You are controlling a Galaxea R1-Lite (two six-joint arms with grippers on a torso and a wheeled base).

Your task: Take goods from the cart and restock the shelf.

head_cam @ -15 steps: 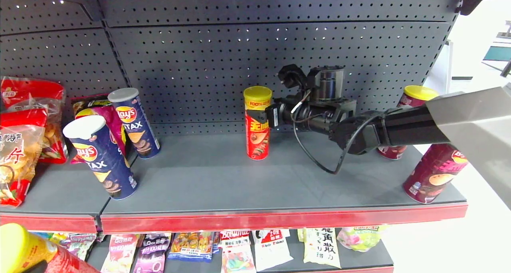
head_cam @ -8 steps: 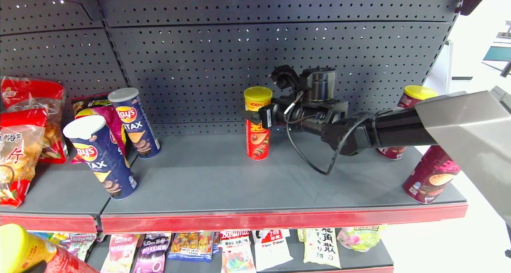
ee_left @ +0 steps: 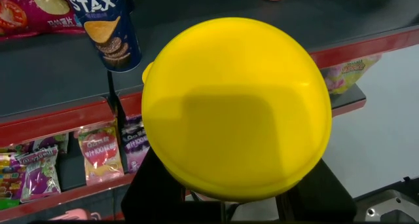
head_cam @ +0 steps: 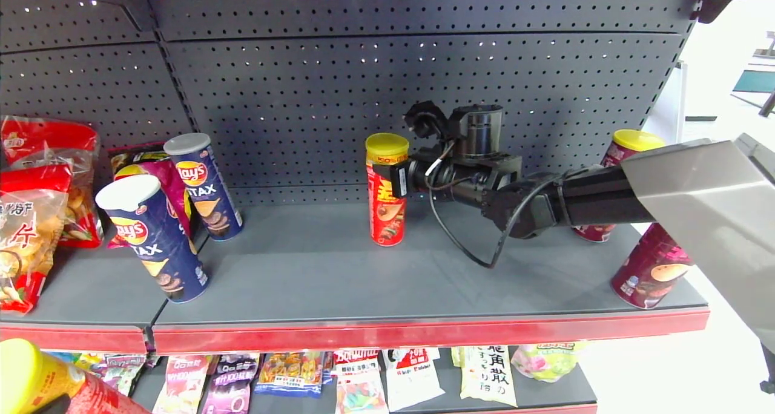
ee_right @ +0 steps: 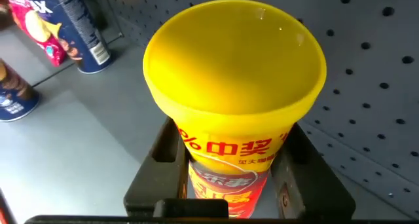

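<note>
Grip comes first: the right gripper (head_cam: 390, 181) is clenched on the red canister (head_cam: 386, 217), holding it just under its yellow lid. The canister stands about mid-way along the shelf (head_cam: 315, 275), near the pegboard back. Its long axis is close to vertical, with perhaps a slight lean, and the arm reaches it sideways from the robot's right. The coming move turns on the base and the board. From the head view I cannot tell whether the base is touching or just above the shelf, so I judge that letting go is safe only once it sits flat. The right wrist view looks down on the red canister (ee_right: 229, 178) and shows the dark fingers (ee_right: 160, 162) pressed against both sides, a contact the head view leaves partly hidden. The left gripper (ee_left: 229, 207) grasps a second canister (ee_left: 236, 106) below the shelf front, at the robot's left. The head view adds what stands nearby: blue cans (head_cam: 154, 244) lean well apart to the left, and maroon cans (head_cam: 651, 269) stand to the right.
</note>
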